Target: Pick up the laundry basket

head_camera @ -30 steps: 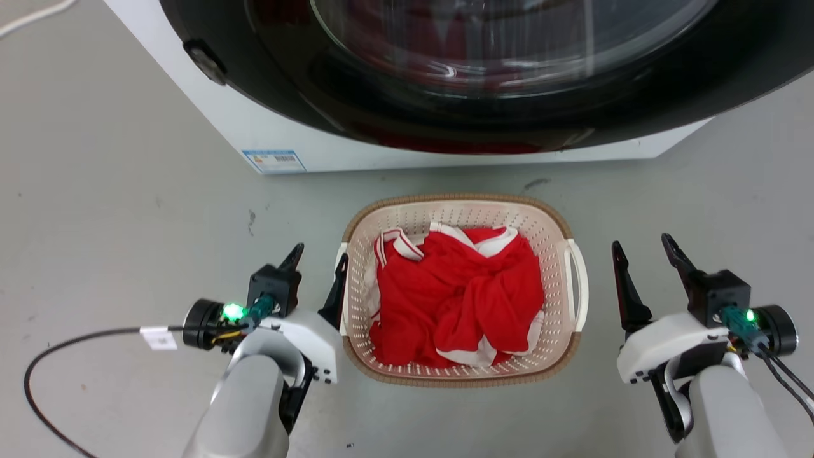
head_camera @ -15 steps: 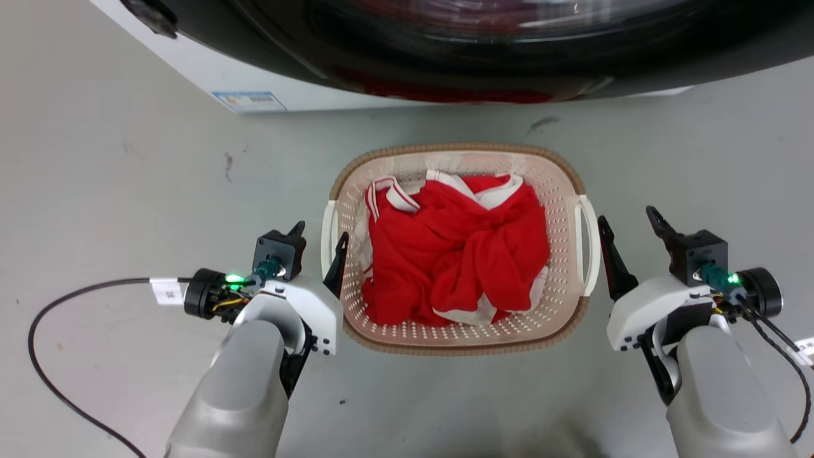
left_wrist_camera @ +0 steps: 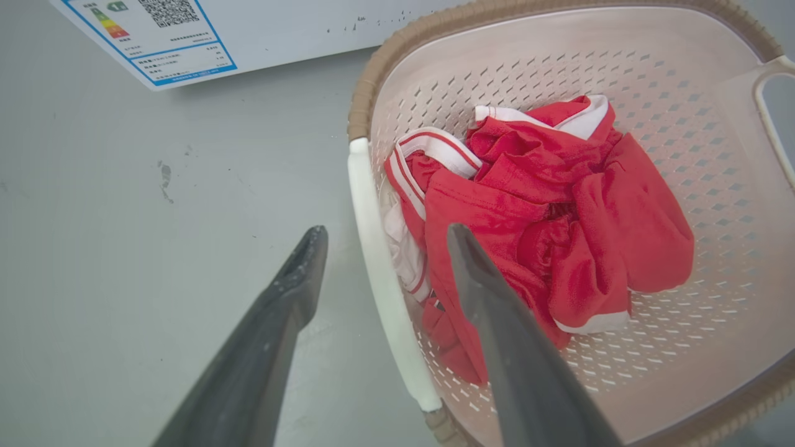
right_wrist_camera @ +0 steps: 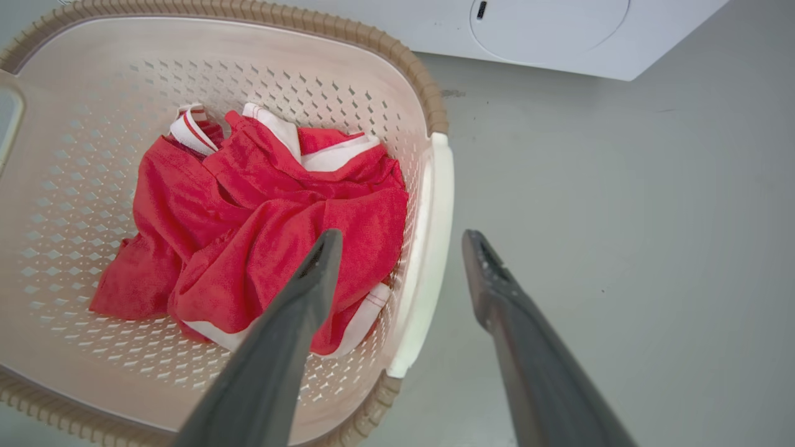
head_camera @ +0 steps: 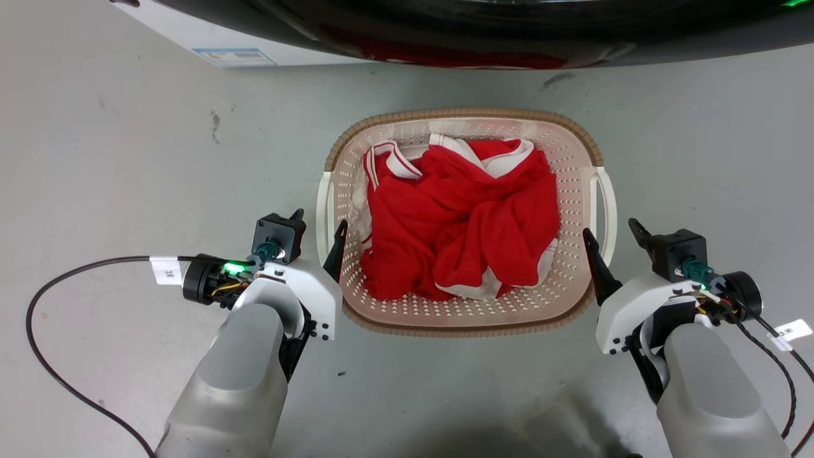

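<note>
- Between the two long fingers of the left claw (left_wrist_camera: 386, 231) runs the white left handle (left_wrist_camera: 380, 279) of the laundry basket (left_wrist_camera: 559, 62). The fingers are spread well apart and clamp nothing.
- One finger of that claw hangs outside the basket over the grey floor (left_wrist_camera: 124, 248). The other hangs inside it over a crumpled red garment (left_wrist_camera: 534, 205). Whether either finger touches the handle cannot be told.
- The right claw (right_wrist_camera: 402, 236) is spread just as wide, with the white right handle (right_wrist_camera: 428, 248) between its fingers. Its inner finger is over the garment and its outer one over bare floor; contact cannot be told here either.
- In the head view the basket lies between the two claws, each one at a side of its nearer half.
- The basket is cream-white and rounded-rectangular, with walls and bottom pierced by rows of small holes. A brown woven-look rim rings the top, broken at each side by a white handle.
- It sits upright on the floor, and the red garment with white trim covers most of its bottom.
- Beyond the fingertips, past the basket's far rim, stands a white washing machine (right_wrist_camera: 559, 37). It carries an energy label (left_wrist_camera: 155, 34) up and to the left of the left claw.
</note>
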Motion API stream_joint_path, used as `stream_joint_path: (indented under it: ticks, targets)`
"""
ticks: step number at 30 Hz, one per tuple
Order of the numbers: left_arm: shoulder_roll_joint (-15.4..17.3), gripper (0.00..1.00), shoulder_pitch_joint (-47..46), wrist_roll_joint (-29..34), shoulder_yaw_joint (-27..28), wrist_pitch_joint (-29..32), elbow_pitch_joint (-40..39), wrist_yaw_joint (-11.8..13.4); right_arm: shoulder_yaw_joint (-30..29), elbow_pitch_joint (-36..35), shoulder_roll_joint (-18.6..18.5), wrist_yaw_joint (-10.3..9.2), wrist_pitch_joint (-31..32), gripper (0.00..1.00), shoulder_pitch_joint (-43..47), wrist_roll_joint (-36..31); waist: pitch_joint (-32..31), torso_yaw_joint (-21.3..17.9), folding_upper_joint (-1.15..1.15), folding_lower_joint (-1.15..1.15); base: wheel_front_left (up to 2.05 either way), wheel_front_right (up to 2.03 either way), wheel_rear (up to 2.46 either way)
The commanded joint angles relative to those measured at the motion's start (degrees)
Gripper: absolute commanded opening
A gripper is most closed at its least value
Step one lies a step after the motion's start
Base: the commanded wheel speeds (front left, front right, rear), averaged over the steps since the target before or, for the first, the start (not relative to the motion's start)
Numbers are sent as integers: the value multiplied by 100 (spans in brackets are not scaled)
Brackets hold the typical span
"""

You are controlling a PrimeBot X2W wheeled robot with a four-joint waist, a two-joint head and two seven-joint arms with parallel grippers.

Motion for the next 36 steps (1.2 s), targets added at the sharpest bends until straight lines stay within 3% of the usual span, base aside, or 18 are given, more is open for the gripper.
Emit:
stream_joint_path:
  ticks: [1,30,31,32,33,36]
  targets:
    - [3,100,-90,-46,-15,-16,44,-10,10,55,-16,-4,-11,100,-100,44,43,14,0,-1,0,0,0]
    - [-55,100,-757,-383,-645,-16,900,-14,27,1248,-15,-4,-11,100,-971,-61,766,43,0,-1,0,0,0]
    - [-54,94,-787,-412,-671,-16,931,-14,45,1280,-16,-4,-12,78,-1005,-50,786,40,0,-1,0,0,0]
    - [-55,44,-801,-433,-708,-16,974,-14,59,1300,-16,-4,-12,46,-1035,-51,804,35,0,-1,0,0,0]
    - [-57,0,-820,-462,-746,-16,997,-15,82,1324,-16,-4,-11,4,-1055,-68,817,30,0,-1,0,0,0]
    - [-53,0,-875,-616,-940,-13,1112,-17,152,1386,-11,-1,-12,0,-1134,-63,846,20,0,-1,0,0,0]
